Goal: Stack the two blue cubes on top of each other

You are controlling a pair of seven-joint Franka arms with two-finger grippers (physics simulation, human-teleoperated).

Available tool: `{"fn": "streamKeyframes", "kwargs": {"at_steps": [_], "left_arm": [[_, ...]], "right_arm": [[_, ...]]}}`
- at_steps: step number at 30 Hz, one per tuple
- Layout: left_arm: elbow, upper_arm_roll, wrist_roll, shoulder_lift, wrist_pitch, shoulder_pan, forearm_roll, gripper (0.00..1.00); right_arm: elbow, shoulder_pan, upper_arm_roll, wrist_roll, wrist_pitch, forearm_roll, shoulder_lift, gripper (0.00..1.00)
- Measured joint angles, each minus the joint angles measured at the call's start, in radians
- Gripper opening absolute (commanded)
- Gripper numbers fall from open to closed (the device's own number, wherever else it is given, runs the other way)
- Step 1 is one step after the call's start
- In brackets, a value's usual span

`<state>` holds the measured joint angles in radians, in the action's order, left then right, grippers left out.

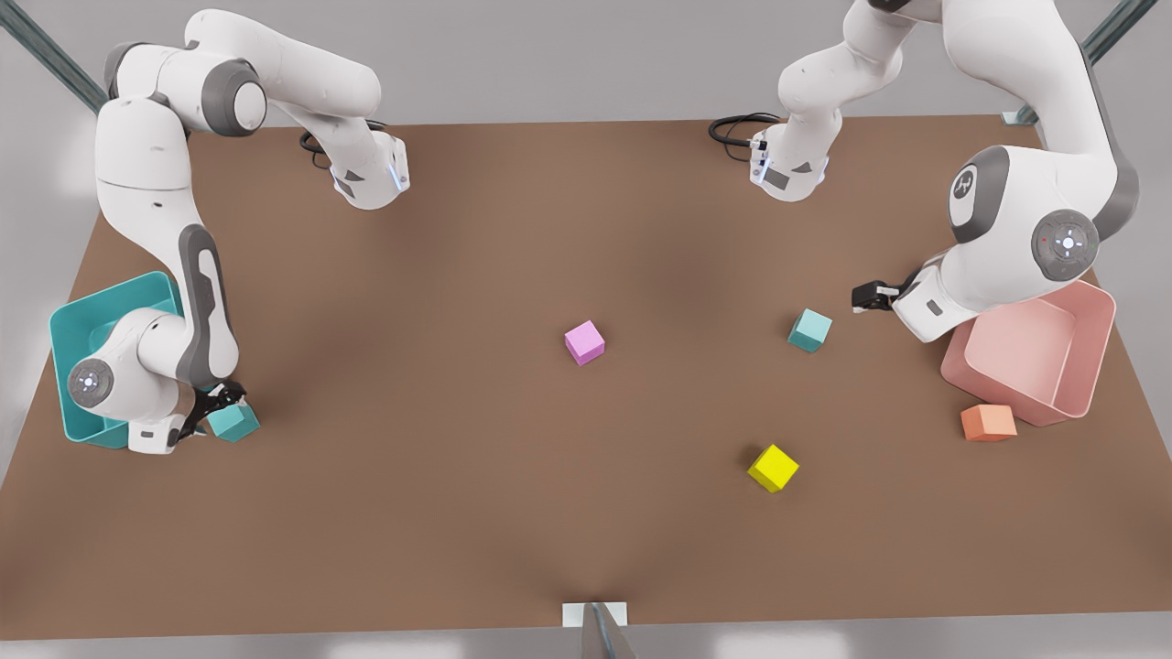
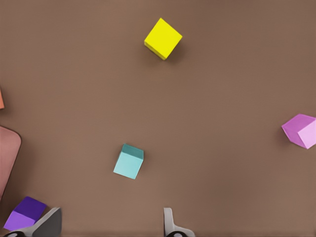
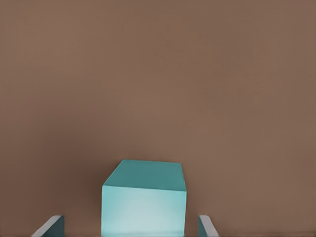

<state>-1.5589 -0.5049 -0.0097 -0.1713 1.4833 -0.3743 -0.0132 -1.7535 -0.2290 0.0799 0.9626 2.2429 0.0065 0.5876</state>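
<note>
1. The right end effector [image 1: 211, 409] is wide, with a finger [image 3: 53, 225] on either side of the first cube [image 3: 144, 205] and a gap at each flank, so nothing is gripped yet. The cube sits squarely between them, its faces in line with the fingers, seemingly resting on the counter [image 1: 458, 513]
2. The left end effector [image 1: 867, 297] is also wide and empty, hovering. The second cube [image 2: 129, 161] lies just ahead of and below it, a little askew to its fingers
3. From the right end effector the second cube is far across the counter, beyond the pink cube [image 1: 584, 342]. The left arm is much the nearer to it, so I judge stacking needs a long carry after closing
</note>
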Motion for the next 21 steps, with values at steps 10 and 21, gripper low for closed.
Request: {"fn": "streamKeyframes", "kwargs": {"at_steps": [10, 21], "left_arm": [[-0.004, -0.003, -0.002, 0.001, -0.004, -0.001, 0.000, 1.00], [-0.007, -0.015, -0.003, -0.005, -0.004, -0.003, 0.000, 1.00]], "right_arm": [[0.007, -0.003, 0.003, -0.044, 0.005, -0.001, 0.034, 1.00], [0.010, -0.008, 0.003, -0.069, 0.006, -0.002, 0.066, 1.00]]}}
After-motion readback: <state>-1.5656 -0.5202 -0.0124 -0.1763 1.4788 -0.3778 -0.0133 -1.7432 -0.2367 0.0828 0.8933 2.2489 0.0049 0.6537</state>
